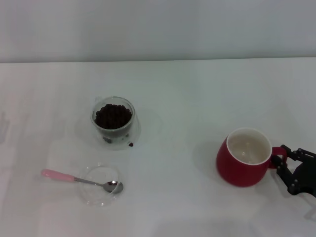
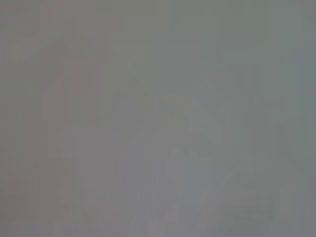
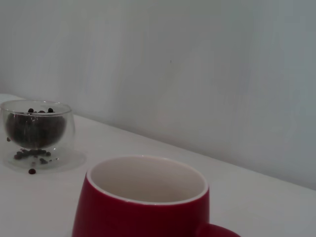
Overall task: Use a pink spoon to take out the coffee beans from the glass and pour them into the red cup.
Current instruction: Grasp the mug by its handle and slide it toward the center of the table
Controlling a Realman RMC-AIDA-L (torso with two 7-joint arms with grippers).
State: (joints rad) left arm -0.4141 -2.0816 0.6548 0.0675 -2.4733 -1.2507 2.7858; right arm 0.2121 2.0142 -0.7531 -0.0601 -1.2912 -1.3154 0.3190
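Observation:
The glass [image 1: 113,120] full of coffee beans [image 1: 113,115] stands left of centre on the white table; it also shows in the right wrist view as the glass [image 3: 37,129] with beans [image 3: 34,129]. Nearer me on the left lies the pink spoon [image 1: 61,176], its metal bowl resting over a shallow clear dish [image 1: 94,191]. The red cup [image 1: 244,158] stands at the right, cream inside, handle pointing right, and fills the near part of the right wrist view [image 3: 143,202]. My right gripper [image 1: 282,163] is closing on the cup's handle, one finger on either side. The left gripper is out of view.
One loose bean [image 1: 131,144] lies beside the glass, and a few more sit by its base [image 3: 30,155]. A pale wall runs along the table's far edge. The left wrist view shows only a plain grey blur.

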